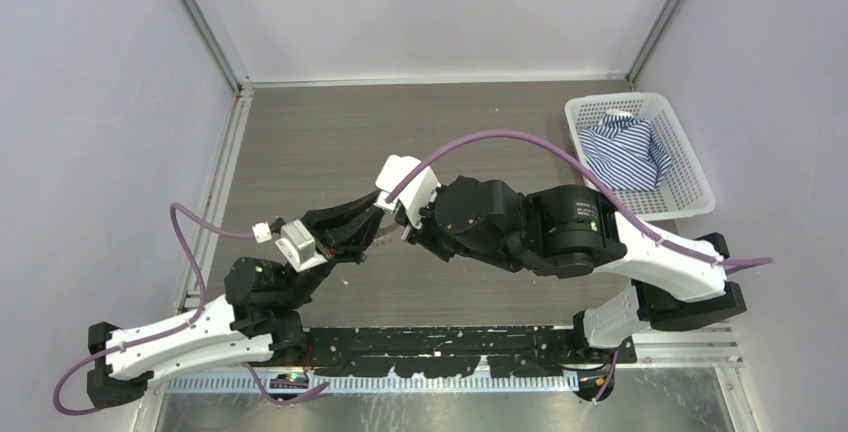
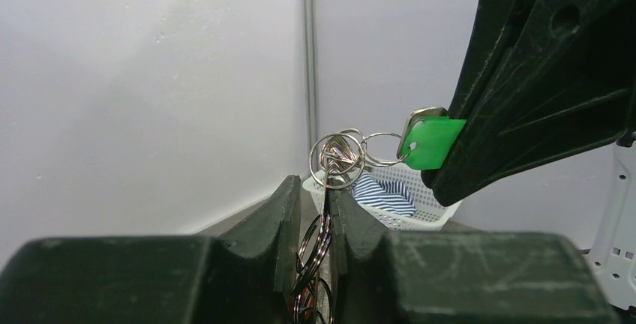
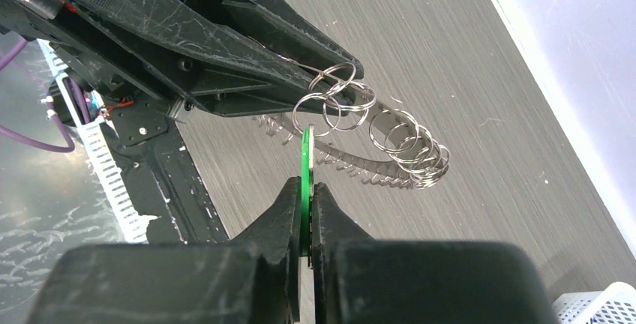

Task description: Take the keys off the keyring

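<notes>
The green key (image 3: 305, 160) is up in the air over the middle of the table (image 1: 300, 132), its head pinched edge-on in the right gripper (image 3: 306, 190), whose jaws are nearly shut on it. It still hangs from the keyring (image 3: 339, 96), a knot of linked wire rings, and small empty rings run just below in a curved row. The left gripper (image 2: 324, 198) faces it from the other side, jaws narrow and clamped on the rings, so the bunch is stretched between the two.

By my reckoning the job is not done yet. The green key is gripped but not off, I see no key lying loose, and the row shows no more keys to take off.

There is a small label on the right arm, too tiny to read. A basket (image 1: 690, 167) with striped cloth (image 1: 625, 152) sits well apart.
</notes>
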